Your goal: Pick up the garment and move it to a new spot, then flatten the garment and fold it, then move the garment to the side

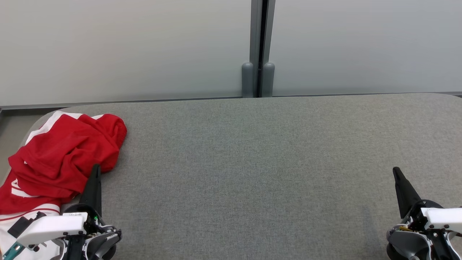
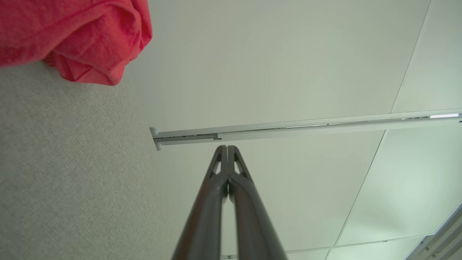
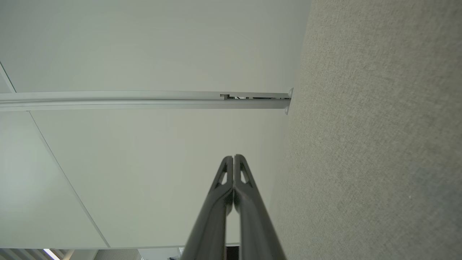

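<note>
The garment is red with white bands and lies crumpled at the left end of the grey table, partly hanging over its edge. In the left wrist view a bunched red fold of the garment fills the upper left corner. My left gripper hovers at the lower left, its tips just beside the cloth's right edge, fingers pressed together with nothing between them. My right gripper waits at the lower right, far from the cloth, also shut and empty.
A pale partition wall runs along the table's far edge, with a grey vertical post at its middle. The table's left corner is rounded. Bare grey surface stretches from the cloth across to the right gripper.
</note>
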Available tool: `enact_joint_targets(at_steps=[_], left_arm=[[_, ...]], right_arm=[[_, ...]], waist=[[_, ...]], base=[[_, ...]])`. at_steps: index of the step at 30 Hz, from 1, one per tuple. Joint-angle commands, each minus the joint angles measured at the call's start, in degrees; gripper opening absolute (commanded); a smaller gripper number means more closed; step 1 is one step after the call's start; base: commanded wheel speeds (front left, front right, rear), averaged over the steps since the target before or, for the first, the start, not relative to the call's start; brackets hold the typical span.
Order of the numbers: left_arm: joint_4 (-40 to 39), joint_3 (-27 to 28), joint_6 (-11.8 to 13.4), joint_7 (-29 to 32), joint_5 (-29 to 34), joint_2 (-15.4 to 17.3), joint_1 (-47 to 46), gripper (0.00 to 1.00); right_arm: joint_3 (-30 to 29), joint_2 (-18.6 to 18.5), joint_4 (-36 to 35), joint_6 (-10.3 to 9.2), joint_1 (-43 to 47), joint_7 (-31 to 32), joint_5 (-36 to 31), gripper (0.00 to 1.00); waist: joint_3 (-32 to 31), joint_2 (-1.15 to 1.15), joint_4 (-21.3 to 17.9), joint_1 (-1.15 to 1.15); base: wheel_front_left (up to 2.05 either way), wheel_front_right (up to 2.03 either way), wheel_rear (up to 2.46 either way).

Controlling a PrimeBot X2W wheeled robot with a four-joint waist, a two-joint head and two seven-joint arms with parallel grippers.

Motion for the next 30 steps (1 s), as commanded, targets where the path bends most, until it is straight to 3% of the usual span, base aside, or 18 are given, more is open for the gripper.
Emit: enact_joint_targets(at_steps=[1, 30], left_arm=[[0.01, 0.22, -0.32, 0.16, -0.06, 0.32, -0.88, 0.00], [0.01, 0.22, -0.33, 0.16, -0.06, 0.32, -0.88, 0.00]], right_arm=[[-0.08, -0.51, 0.10, 0.02, -0.27, 0.14, 0.14, 0.00], [-0.07, -0.51, 0.10, 0.02, -0.27, 0.14, 0.14, 0.00]], waist=[[0.00, 0.00, 0.00, 0.00], [0.00, 0.00, 0.00, 0.00]], base=[[0.00, 0.00, 0.00], [0.00, 0.00, 0.00]])
